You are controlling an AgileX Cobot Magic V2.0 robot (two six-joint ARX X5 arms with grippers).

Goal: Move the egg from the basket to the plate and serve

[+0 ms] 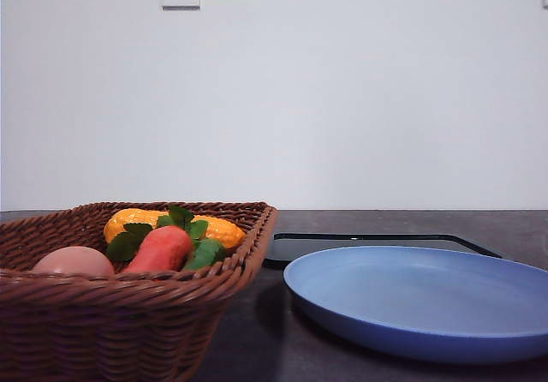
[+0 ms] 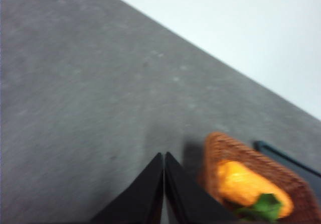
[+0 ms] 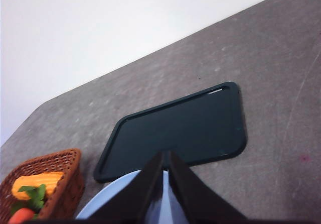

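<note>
Left claw (image 2: 163, 184): black tapered fingers pressed together, nothing between them. It hangs over bare grey desk (image 2: 90, 108), with a corner of the basket (image 2: 215, 148) just beside it at about 3 o'clock in the wrist view.

Right claw (image 3: 165, 184): fingers likewise closed tip to tip and empty. It hovers short of the plate (image 3: 100, 209), with the black tray (image 3: 180, 128) beyond at 12 o'clock.

Progress, as judged: nothing done yet. The egg (image 1: 73, 260) lies in the basket (image 1: 128, 313), at the 9 o'clock side in the front view, touching or nearly touching the carrot (image 1: 161, 249). The plate (image 1: 419, 301) is bare. Grasp, transfer and serving all remain.

Materials and shapes:
- Egg: smooth, pale pinkish-brown, rounded; likely slippery in a hard pinch.
- Basket: brown woven wicker, sloped sides, braided rim; rough, ridged surface.
- Carrot: orange-red, matte, with green leaves (image 1: 184, 219) at its far end.
- Corn-like piece (image 1: 171, 223): bumpy, yellow-orange, lying behind the carrot.
- Plate: matte light blue, wide, shallow, round.
- Tray (image 1: 368, 243): flat, dark, rectangular with rounded corners, behind the plate.
- Desk: dull speckled grey, lightly scuffed.
</note>
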